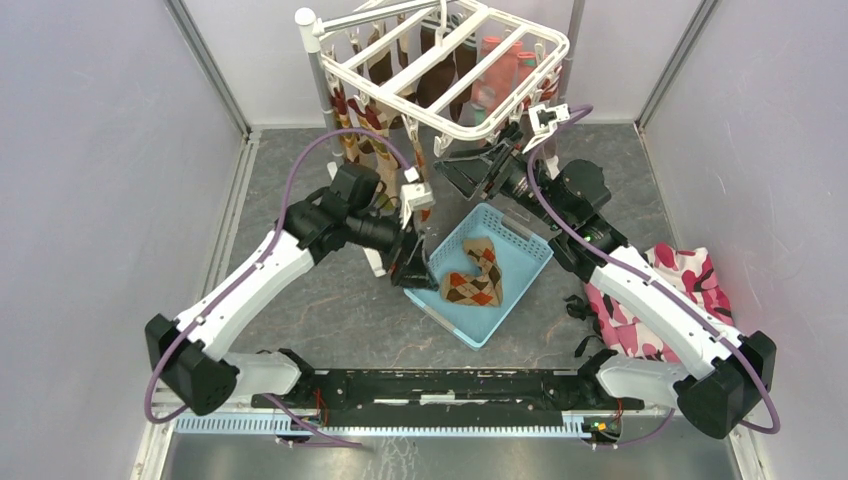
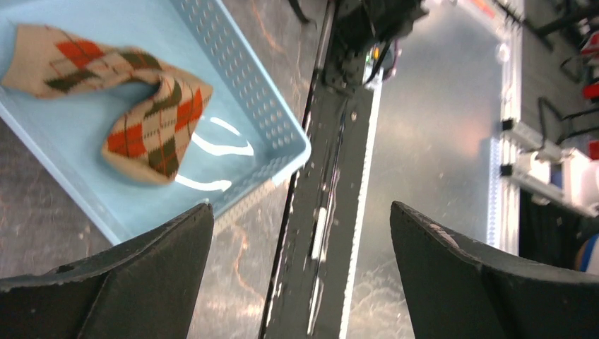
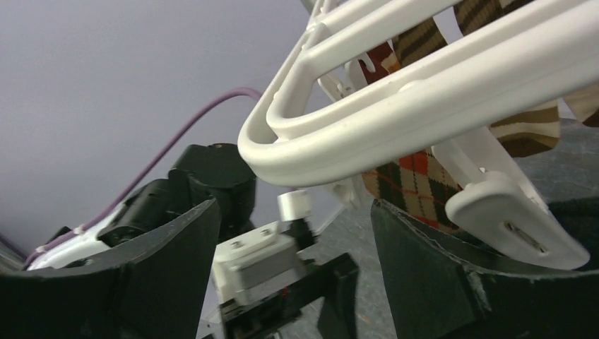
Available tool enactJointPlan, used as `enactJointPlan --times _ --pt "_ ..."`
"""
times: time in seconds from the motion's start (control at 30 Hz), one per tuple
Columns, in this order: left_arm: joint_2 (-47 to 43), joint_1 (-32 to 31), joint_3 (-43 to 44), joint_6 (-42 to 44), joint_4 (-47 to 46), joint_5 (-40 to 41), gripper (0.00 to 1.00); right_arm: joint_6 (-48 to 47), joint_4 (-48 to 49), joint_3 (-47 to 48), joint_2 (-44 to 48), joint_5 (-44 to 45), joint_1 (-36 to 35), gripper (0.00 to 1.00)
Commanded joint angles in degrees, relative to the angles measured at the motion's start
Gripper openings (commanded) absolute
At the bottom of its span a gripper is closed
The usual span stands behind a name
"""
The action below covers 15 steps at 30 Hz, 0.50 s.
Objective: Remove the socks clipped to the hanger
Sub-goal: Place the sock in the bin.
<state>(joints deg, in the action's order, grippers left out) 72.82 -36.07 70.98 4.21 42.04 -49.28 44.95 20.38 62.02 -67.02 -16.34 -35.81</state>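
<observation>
Jaws stand wide apart on both arms, and neither holds anything. The left gripper (image 1: 412,268) hangs low at the left corner of the light blue slatted plastic basket (image 1: 515,232), which sits on the grey mottled table (image 1: 330,310) between the two arms. Its wrist view looks past its two dark fingers (image 2: 141,282) onto that corner of the basket. One orange-brown argyle sock (image 1: 476,276) lies folded on the basket's floor, clear of the fingers. The right gripper (image 1: 462,172) is raised just under the near corner of the large white plastic rectangular hanger (image 1: 395,97) with parallel cross bars. In its wrist view the frame's rounded corner rail crosses above the gap between the fingers, and I cannot tell whether either finger touches it. A small white dangling clip (image 3: 508,219) hangs just beside the finger on the right of that view. Other long soft socks (image 1: 437,75), dark brown, coral pink and argyle, hang clipped under the hanger at the far end of the table, beside a grey metal pole stand (image 1: 323,85). A pink, white and dark camouflage cloth heap (image 1: 690,285) lies on the table by the right arm, to the right of the basket and apart from it.
</observation>
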Motion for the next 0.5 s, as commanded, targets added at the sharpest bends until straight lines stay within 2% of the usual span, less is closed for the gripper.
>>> enactJointPlan --times 0.0,0.07,0.27,0.47 --pt "-6.8 1.6 -3.8 12.7 7.7 2.0 1.0 -4.7 -3.5 -1.4 4.0 0.9 -0.2 0.94" --pt "-8.0 4.1 -2.9 14.9 10.1 -0.6 1.0 -6.2 -4.0 -3.5 5.7 1.0 -0.2 0.96" --pt "-4.7 16.4 8.9 20.6 18.6 -7.8 1.0 -12.4 -6.5 -10.6 8.7 6.1 -3.5 0.98" --pt "0.7 29.1 18.2 26.0 28.2 -13.1 1.0 -22.4 -9.7 -9.4 5.3 23.1 -15.8 0.98"
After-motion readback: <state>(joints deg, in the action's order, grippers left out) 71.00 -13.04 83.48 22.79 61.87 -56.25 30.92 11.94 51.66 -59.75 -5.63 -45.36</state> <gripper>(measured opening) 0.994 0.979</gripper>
